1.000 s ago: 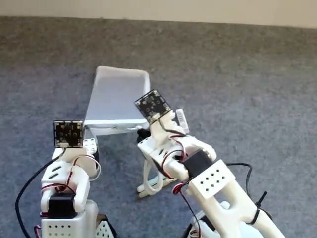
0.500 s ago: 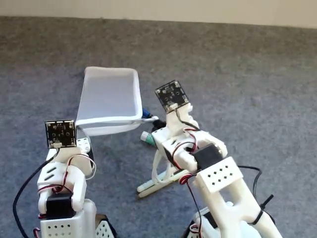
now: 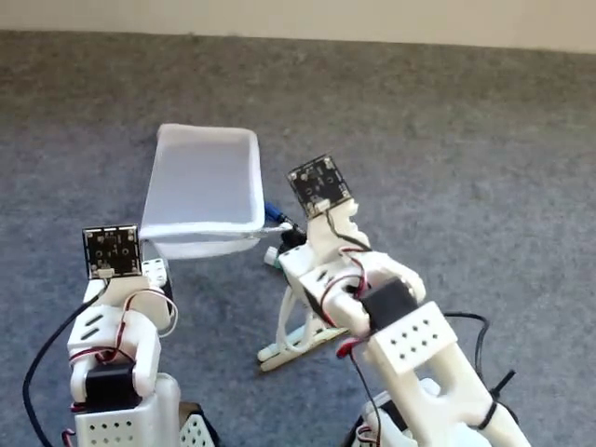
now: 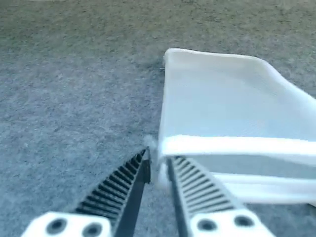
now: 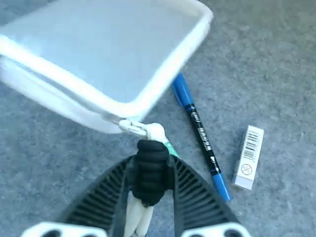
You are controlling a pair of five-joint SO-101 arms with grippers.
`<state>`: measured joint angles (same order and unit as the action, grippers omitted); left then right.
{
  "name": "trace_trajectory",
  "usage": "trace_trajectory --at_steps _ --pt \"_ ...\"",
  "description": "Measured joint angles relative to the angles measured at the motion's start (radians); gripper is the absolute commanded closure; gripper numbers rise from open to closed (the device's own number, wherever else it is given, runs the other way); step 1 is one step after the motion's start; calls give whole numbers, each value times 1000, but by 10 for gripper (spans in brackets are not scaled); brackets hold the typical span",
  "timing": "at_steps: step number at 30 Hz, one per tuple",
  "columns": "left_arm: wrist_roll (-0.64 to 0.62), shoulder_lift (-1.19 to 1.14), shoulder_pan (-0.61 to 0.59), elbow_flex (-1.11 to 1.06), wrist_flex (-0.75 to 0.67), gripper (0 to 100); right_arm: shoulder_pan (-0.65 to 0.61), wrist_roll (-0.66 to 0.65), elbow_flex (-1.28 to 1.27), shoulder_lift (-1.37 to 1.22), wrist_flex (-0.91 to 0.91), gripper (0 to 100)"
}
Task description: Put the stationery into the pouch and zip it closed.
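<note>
The white pouch (image 3: 205, 186) lies on the grey carpet with its mouth toward the arms. My left gripper (image 4: 158, 160) is shut on the pouch's (image 4: 222, 103) near corner rim. My right gripper (image 5: 151, 163) is shut on the black toggle of the white strap tied to the zipper pull. A separate green-banded thing lies on the carpet just outside the mouth, behind the strap. A blue pen (image 5: 200, 133) lies on the carpet beside the pouch (image 5: 108, 54), partly under its edge. A small white eraser (image 5: 248, 157) lies past the pen.
Grey carpet (image 3: 447, 140) stretches open to the right of and behind the pouch. The blue pen's end (image 3: 273, 213) pokes out between the pouch and the right arm's camera board (image 3: 321, 186).
The pouch and my left gripper have shifted left. My right gripper moved right with the zipper pull's strap, uncovering the blue pen, then edged a little toward the pouch again.
</note>
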<state>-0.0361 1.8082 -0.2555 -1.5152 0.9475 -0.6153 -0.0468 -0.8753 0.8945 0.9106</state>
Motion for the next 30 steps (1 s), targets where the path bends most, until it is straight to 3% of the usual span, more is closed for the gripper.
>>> trace_trajectory --at_steps 3,7,16,24,30 --pt "-12 0 -5 0 0 751 -26 -11 3 74 37 994" --pt "-75 0 -5 0 0 748 -46 -11 3 152 60 994" --pt "-81 0 11 0 0 749 -72 -63 3 241 147 994" --pt "-26 0 35 -5 -6 970 -92 -66 3 272 163 985" --pt "43 0 41 -3 -6 995 -92 -66 3 273 169 793"
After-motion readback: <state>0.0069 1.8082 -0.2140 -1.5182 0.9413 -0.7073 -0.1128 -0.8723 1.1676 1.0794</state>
